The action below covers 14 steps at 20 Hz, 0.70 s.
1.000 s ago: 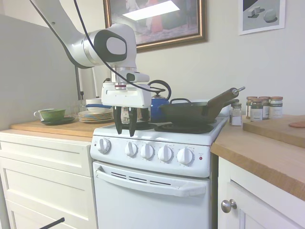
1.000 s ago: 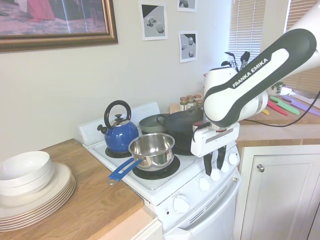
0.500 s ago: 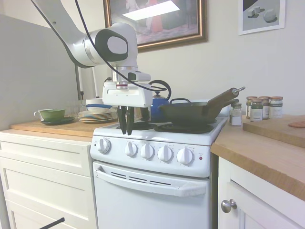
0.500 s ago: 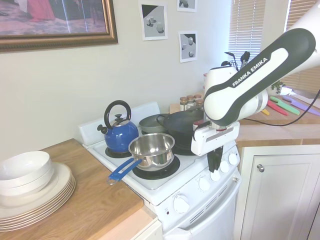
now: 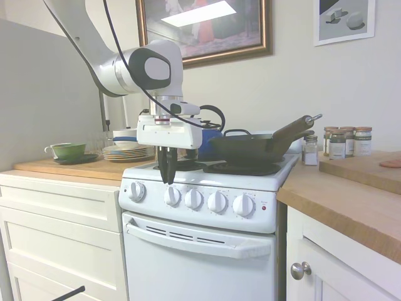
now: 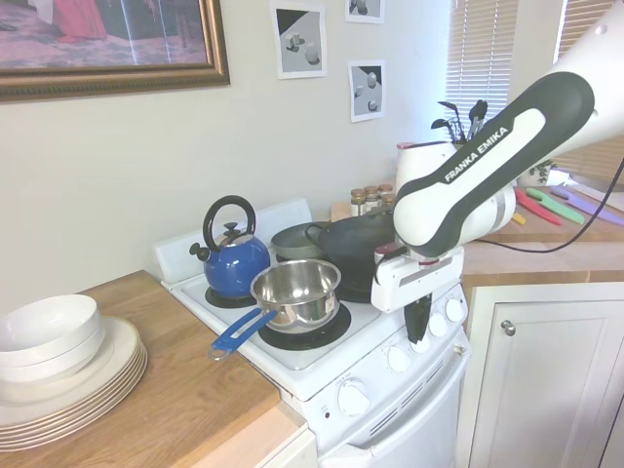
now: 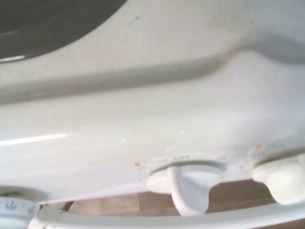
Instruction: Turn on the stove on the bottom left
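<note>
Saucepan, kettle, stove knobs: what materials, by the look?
Saucepan: polished bare steel, mirror-like, with a blue handle. Kettle: glossy blue, probably enamelled metal; black handle. Stove knobs: smooth white, likely moulded plastic.

Glossy white enamel stove (image 5: 200,222) (polished steel saucepan (image 6: 295,290)), wood countertop (image 5: 351,207).

White arm reaches in from up high, wrist bent straight down, gripper (image 5: 166,177) pointing at the floor with its two dark fingers (image 6: 417,320) pressed together.
</note>
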{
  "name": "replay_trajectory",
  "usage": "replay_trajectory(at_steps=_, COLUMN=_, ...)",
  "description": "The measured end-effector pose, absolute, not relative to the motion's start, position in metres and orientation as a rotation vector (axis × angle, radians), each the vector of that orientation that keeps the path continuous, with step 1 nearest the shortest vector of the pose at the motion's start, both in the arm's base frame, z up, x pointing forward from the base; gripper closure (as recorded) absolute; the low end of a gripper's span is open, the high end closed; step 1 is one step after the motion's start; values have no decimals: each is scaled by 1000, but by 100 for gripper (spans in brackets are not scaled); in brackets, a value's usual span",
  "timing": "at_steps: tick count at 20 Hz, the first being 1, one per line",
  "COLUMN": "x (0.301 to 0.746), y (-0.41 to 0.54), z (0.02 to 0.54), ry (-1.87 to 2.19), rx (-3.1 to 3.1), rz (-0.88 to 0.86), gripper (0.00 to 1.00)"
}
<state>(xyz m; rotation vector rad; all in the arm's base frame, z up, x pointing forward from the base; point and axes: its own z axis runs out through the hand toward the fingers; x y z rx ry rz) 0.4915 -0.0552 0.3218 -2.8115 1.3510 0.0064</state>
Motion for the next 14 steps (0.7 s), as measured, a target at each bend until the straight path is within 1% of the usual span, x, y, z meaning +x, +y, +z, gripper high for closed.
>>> replay_trajectory(at_steps=14, x=506, y=-51, z=311, ry=1336, rx=-2824, rz=18, gripper=100)
